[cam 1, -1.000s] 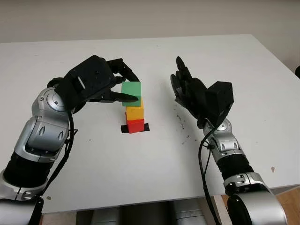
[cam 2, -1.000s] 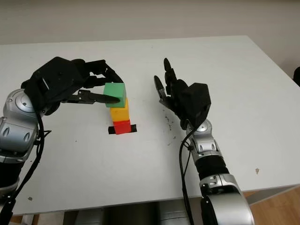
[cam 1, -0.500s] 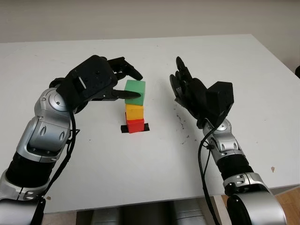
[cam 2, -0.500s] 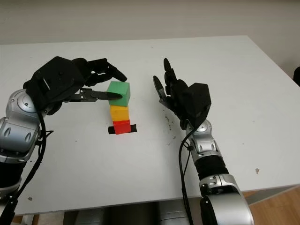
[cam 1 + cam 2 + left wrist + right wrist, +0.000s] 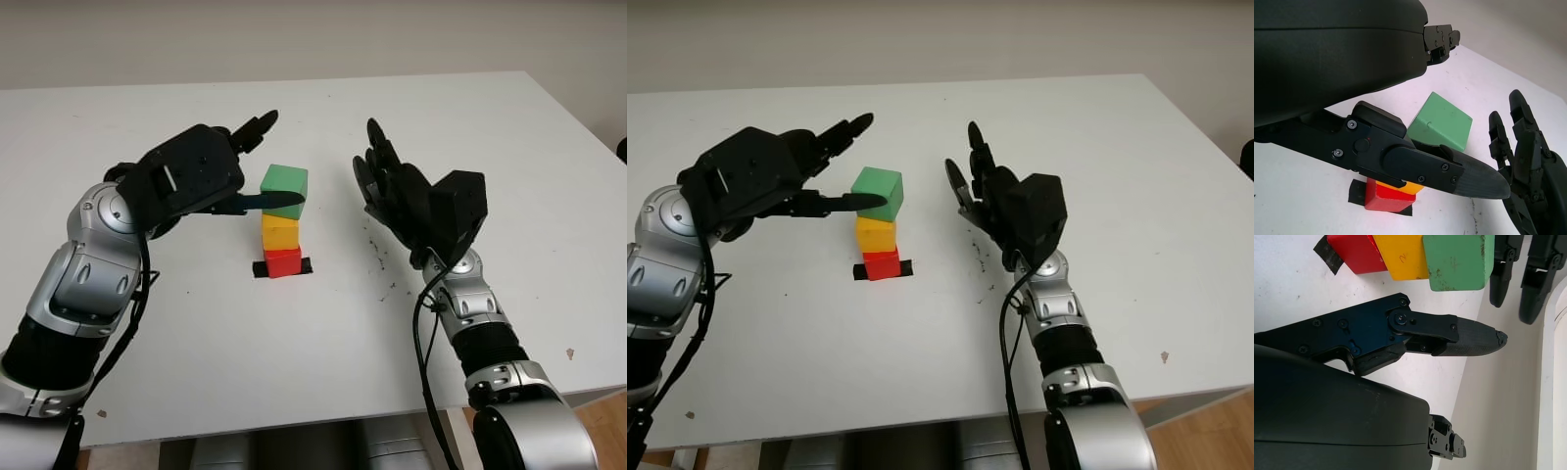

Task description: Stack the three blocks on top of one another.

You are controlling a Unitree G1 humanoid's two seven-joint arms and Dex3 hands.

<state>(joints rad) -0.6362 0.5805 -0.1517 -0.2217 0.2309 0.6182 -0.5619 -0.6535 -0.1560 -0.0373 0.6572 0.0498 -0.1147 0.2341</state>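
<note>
Green block (image 5: 284,183) now sits on top of the yellow block (image 5: 280,232), which sits on the red block (image 5: 283,261), so you have all three in one column near the middle of the white table (image 5: 509,137). The red one rests on a strip of black tape (image 5: 261,268), which looks like the marked spot for the base.

Look at the green block's set: it is turned a little against the yellow one beneath it and overhangs toward the right hand's side, so I judge the tower standing but not square.

Your left hand (image 5: 211,176) is open and holds nothing. Its upper fingers are lifted up and away from the block, while the lower finger (image 5: 263,201) reaches forward to the green block's near lower edge; from the head views I cannot tell whether it touches or only lies just beside it. That low finger is the risk: draw it back level, not upward, or you may tip the top block.

Your right hand (image 5: 397,191) stands open just to the other side of the stack, palm toward it, near but apart from it. I read that as a guard against a fall rather than a grasp.
</note>
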